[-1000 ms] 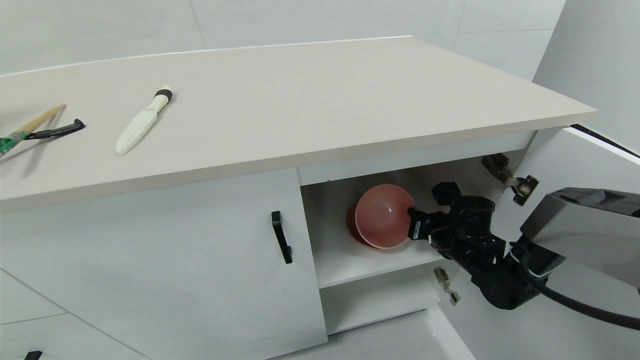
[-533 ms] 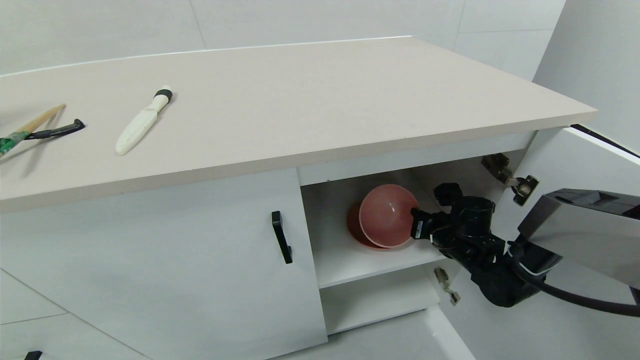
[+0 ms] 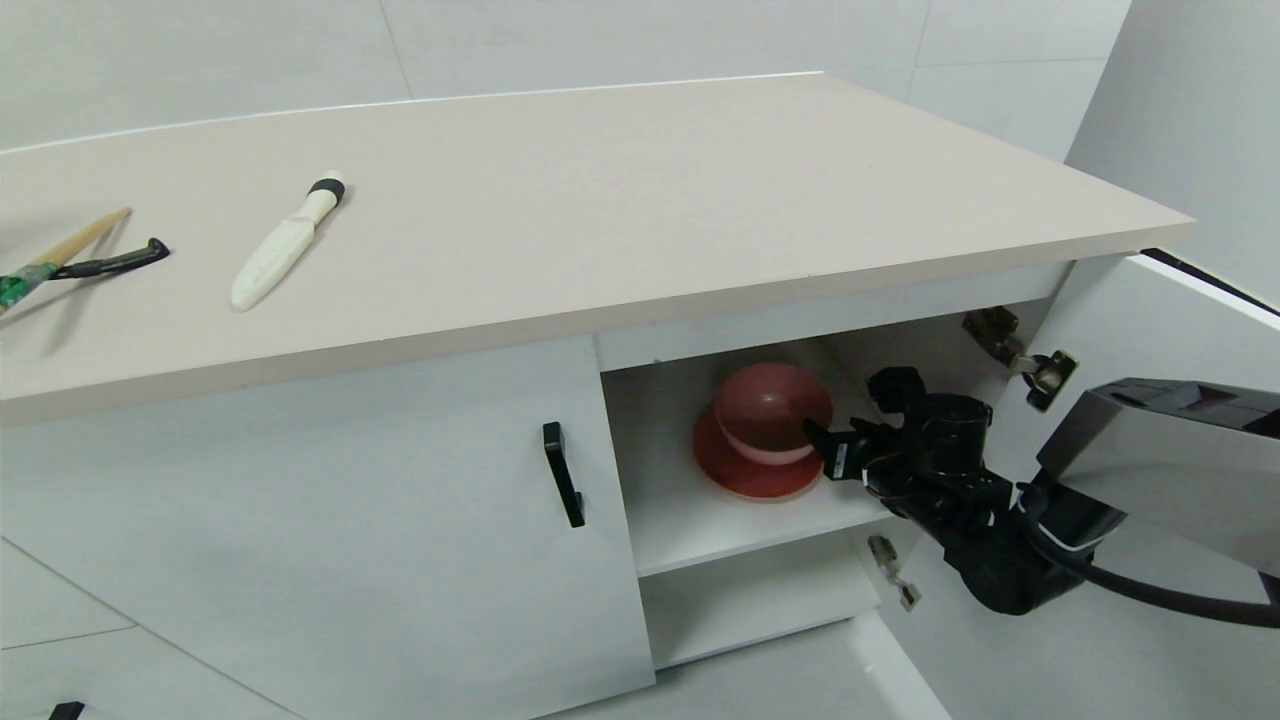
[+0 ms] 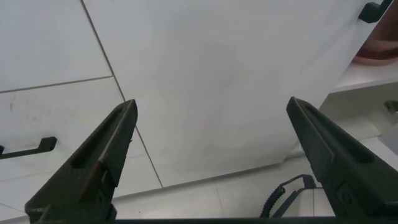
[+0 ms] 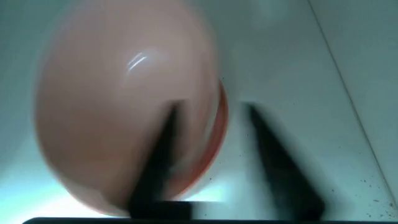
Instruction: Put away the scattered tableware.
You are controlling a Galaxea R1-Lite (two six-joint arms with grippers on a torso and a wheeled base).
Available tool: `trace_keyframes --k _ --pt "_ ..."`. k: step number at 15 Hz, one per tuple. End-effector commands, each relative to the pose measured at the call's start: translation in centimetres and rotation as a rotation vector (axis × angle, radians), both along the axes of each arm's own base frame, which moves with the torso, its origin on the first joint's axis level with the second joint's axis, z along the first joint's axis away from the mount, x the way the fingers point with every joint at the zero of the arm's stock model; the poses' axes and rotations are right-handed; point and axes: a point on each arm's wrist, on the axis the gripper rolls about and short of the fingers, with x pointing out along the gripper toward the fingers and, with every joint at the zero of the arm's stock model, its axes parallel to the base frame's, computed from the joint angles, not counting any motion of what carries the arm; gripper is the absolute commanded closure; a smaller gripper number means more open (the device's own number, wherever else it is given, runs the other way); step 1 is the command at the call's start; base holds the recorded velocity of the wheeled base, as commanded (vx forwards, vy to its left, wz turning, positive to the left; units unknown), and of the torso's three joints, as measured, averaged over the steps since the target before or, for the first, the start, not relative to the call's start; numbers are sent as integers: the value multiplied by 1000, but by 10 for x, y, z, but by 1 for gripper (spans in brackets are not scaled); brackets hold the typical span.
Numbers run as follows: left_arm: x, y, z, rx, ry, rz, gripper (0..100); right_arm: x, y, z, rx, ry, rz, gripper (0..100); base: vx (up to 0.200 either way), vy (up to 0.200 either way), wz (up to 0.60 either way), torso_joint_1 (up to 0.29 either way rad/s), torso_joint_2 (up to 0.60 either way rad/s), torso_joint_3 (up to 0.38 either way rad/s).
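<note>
The pink plastic bowl (image 3: 768, 420) sits on a round red plate (image 3: 740, 482) on the upper white shelf (image 3: 680, 530) inside the cabinet (image 3: 800, 312), the right gripper (image 3: 822, 455) just beside its rim with fingers spread apart, while the left gripper (image 4: 210, 106) gapes wide before the closed white door (image 3: 330, 520).

Pink bowl (image 3: 768, 408), red plate (image 3: 745, 478), white cabinet (image 3: 400, 520), beige countertop (image 3: 600, 200), black door handle (image 3: 563, 474).
</note>
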Motion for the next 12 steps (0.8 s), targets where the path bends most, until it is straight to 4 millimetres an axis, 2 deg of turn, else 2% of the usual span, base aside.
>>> trace_keyframes --k 1,4,6,9,10,12 --pt "0 0 0 -1 -1 1 0 -1 0 3 -4 -8 1 0 0 0 0 0 0 0" --pt "0 0 0 -1 -1 1 0 -13 0 27 10 -58 17 0 0 0 0 0 0 0" --pt "0 0 0 1 -1 -2 0 -34 -5 40 8 -73 25 0 0 0 0 0 0 0" --pt "0 0 0 9 -2 -2 0 -91 -15 54 -46 -109 75 0 0 0 0 0 0 0" --pt "0 0 0 9 -2 -2 0 -91 -15 54 -46 -109 75 0 0 0 0 0 0 0" --pt "0 0 0 4 -2 -2 0 -154 -37 75 -94 -157 127 0 0 0 0 0 0 0"
